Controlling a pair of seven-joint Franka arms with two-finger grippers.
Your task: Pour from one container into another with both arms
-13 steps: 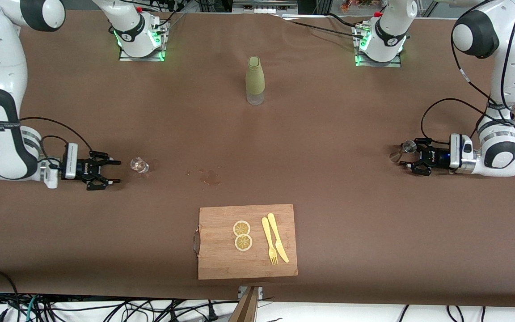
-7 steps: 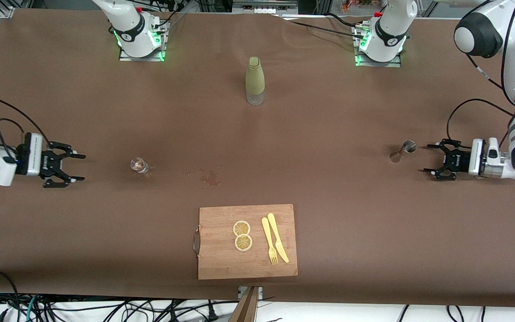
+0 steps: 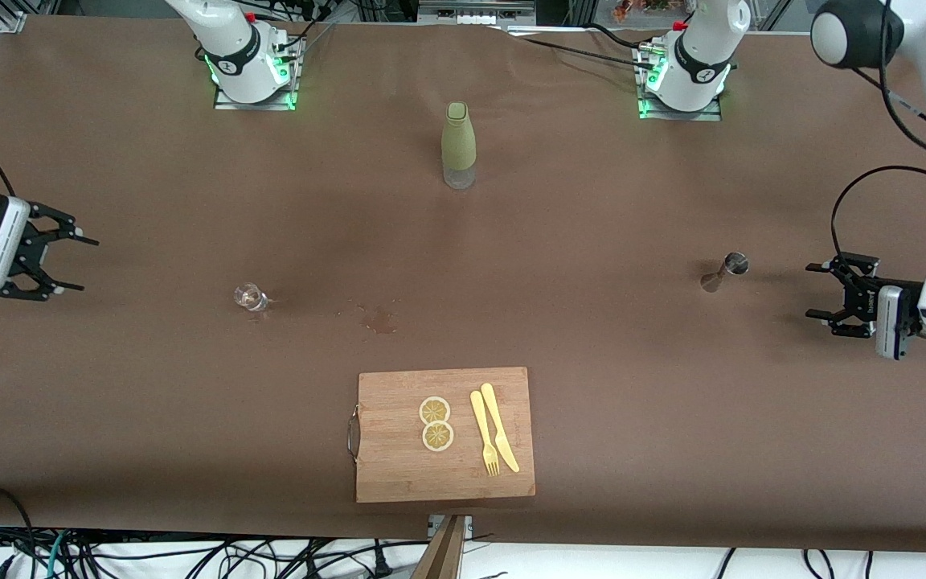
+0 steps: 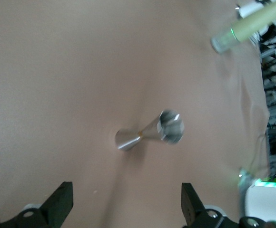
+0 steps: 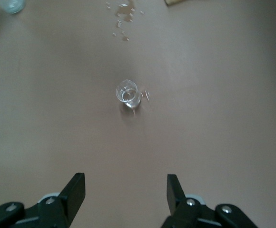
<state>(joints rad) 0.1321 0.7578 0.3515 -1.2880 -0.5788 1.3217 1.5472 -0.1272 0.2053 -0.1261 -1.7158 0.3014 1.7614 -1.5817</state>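
Left gripper (image 3: 821, 290) spread, empty, at left arm's end, near jigger (image 3: 723, 270). Right gripper (image 3: 67, 262) spread, empty, at right arm's end, well apart from glass (image 3: 250, 297). My read: jigger light, slick steel, grab at waist. Glass fragile, slippery; grip mid-wall, gently.

- Landmark: cutting board (image 3: 444, 434), at the table edge nearest the front camera, midway along.
- On the board: two lemon slices (image 3: 436, 423); fork (image 3: 483, 433) and knife (image 3: 499, 427) beside them, toward the left arm's end.
- Bottle (image 3: 458, 145): farther from the camera than the board, upright.
- Glass (image 3: 249, 297): farther than the board, toward the right arm's end.
- Jigger (image 3: 723, 270): farther than the board, toward the left arm's end.
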